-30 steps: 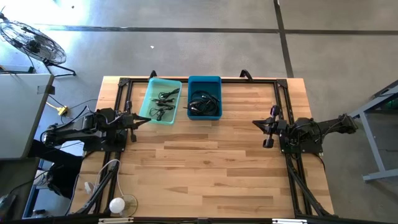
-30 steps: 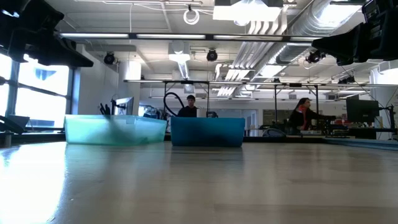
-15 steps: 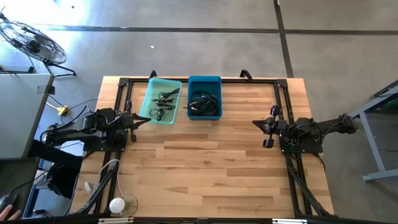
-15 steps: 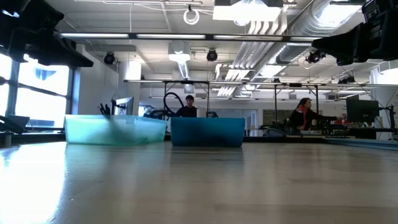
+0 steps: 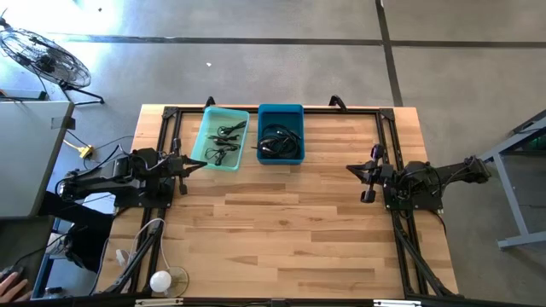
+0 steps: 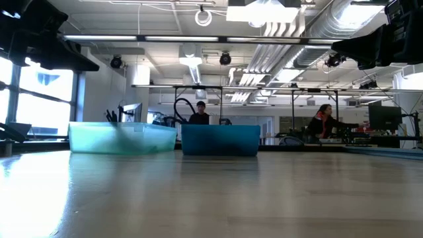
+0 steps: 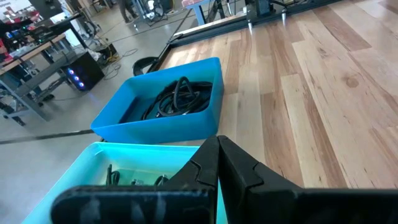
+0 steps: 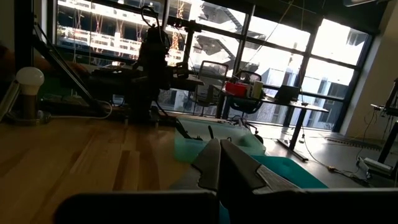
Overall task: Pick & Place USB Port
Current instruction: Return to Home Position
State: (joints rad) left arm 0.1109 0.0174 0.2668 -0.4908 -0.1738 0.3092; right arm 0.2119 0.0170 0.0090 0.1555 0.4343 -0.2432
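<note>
Open office space with desks and big windows is seen beyond the table (image 5: 299, 230) in the low view, with two people (image 6: 198, 114) far back and well clear of the work. At the table's far edge the green bin (image 5: 220, 136) and the blue bin (image 5: 281, 133) are set side by side, just about touching. The left gripper (image 5: 198, 163) is held drawn in over its own side of the table, fingers pressed together to a point with nothing between them, as its wrist view confirms. The green bin's near wall lies just past that tip, and the blue bin is found beyond it and off to one side. Thin black USB cables (image 5: 223, 143) are seen lying inside the green bin, and a thicker coil of HDMI cable (image 7: 177, 99) inside the blue one. The right gripper (image 5: 351, 169) is likewise tucked in on the opposite side, shut and empty, with both bins well ahead of it and across the table. Nothing for sorting is spotted on the boards between the two tips. The sorting is judged finished, and the step in hand is read as the retreat to the rest pose. Little more is called for: each arm only needs to be settled and parked, fingers kept empty.
</note>
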